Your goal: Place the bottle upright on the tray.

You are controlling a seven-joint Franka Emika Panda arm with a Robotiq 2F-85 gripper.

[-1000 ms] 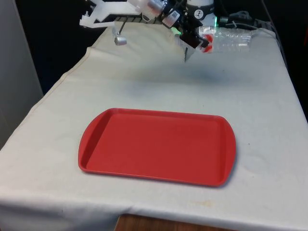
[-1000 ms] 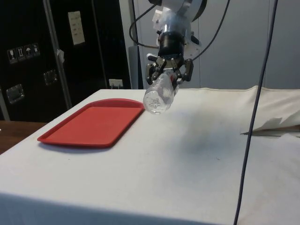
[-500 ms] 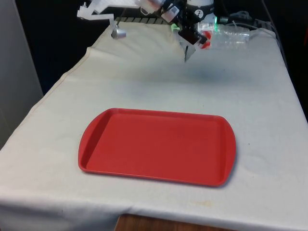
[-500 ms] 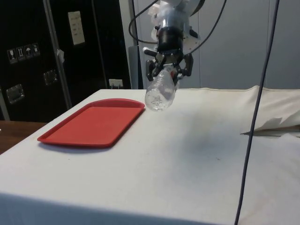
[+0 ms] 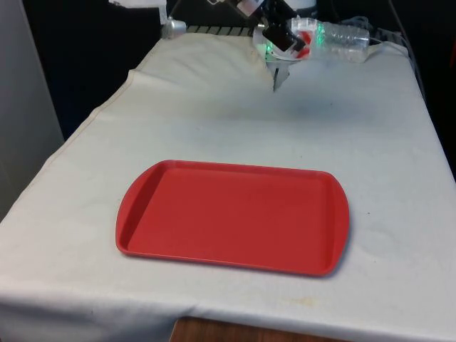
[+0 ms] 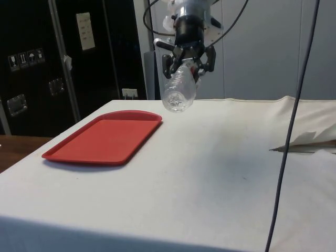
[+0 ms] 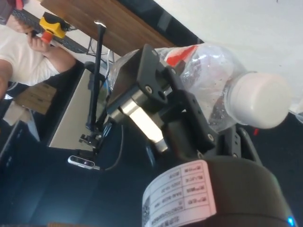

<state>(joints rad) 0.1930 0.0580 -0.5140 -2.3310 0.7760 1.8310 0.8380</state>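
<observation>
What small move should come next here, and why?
Probably carry it toward the flat red plastic tray while starting to tip it upright. The black two-finger claw grips the clear plastic bottle with the white cap by the label, lifted well above the white cloth. The bottle lies roughly horizontal, and the tray sits apart from it, nearer the table's other end.

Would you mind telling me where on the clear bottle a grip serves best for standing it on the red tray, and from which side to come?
The gripper is already shut on the bottle's body at the label, with the ends sticking out sideways above the table. That hold looks sound, though the body is wider and softer than the neck. For the tray, turn the base downward.
</observation>
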